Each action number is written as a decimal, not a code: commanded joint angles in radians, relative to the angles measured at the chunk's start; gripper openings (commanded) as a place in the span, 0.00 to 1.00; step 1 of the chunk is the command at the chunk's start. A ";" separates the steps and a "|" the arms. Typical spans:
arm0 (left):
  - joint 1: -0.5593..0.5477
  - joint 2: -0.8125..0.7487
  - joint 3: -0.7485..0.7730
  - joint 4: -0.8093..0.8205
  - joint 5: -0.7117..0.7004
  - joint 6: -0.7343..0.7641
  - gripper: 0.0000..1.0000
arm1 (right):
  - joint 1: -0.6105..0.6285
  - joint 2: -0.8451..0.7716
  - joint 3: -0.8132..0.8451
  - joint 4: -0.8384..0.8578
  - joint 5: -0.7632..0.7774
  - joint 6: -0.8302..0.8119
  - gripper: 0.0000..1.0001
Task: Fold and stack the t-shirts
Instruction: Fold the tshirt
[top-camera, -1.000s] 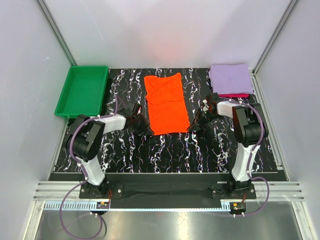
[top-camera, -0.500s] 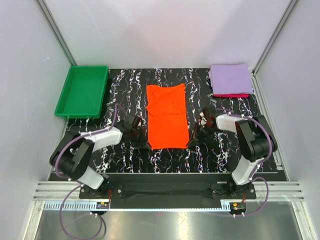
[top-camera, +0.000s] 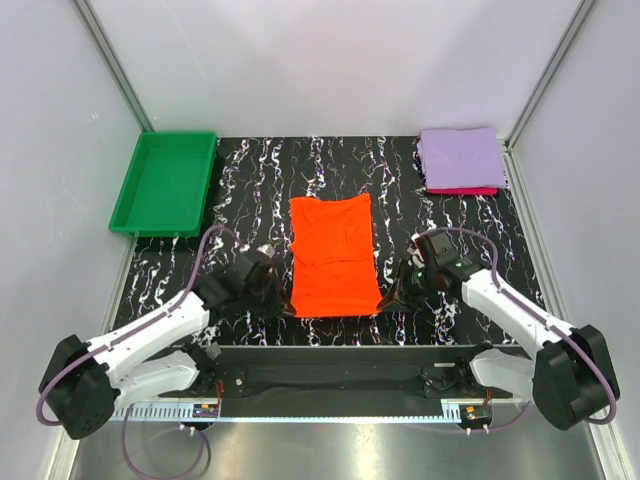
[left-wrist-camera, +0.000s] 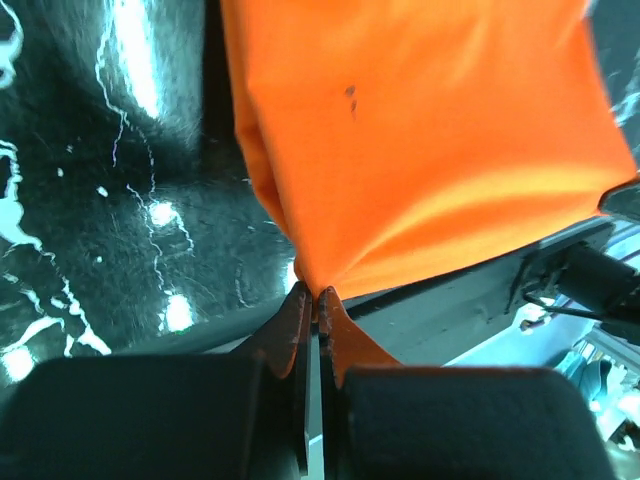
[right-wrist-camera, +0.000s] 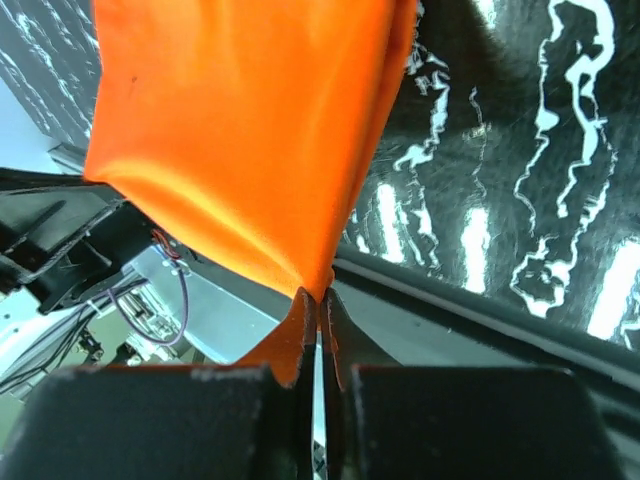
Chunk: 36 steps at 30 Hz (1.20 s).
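Observation:
The orange-red t-shirt (top-camera: 333, 252) lies as a long folded strip on the black marbled table (top-camera: 250, 180). My left gripper (top-camera: 283, 303) is shut on its near left corner, seen in the left wrist view (left-wrist-camera: 312, 292) with orange cloth (left-wrist-camera: 420, 140) stretched away. My right gripper (top-camera: 388, 300) is shut on the near right corner (right-wrist-camera: 318, 295); the cloth (right-wrist-camera: 240, 130) hangs taut from it. The lavender t-shirt (top-camera: 462, 157) lies folded at the back right on top of the crimson-pink t-shirt (top-camera: 466, 191), of which only an edge shows.
A green plastic tray (top-camera: 165, 182) stands at the back left. White walls close in the table on three sides. The table's near edge (top-camera: 340, 350) runs just in front of both grippers.
Both grippers have pulled the orange-red t-shirt's near edge toward the front of the table. The whole shirt slid nearer. Both arms have drawn back and risen higher.

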<state>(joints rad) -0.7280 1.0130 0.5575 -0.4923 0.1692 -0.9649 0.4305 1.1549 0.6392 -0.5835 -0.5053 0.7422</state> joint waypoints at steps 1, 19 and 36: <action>0.002 -0.005 0.178 -0.156 -0.126 0.055 0.00 | 0.004 -0.006 0.120 -0.107 0.070 0.003 0.00; 0.343 0.748 1.015 -0.270 0.027 0.491 0.00 | -0.134 0.767 1.103 -0.320 0.139 -0.236 0.00; 0.443 1.035 1.266 -0.213 0.122 0.506 0.00 | -0.203 1.155 1.540 -0.318 -0.050 -0.274 0.00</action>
<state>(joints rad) -0.3103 2.0438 1.7672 -0.7391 0.2619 -0.4767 0.2325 2.2787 2.0796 -0.9043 -0.4915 0.4885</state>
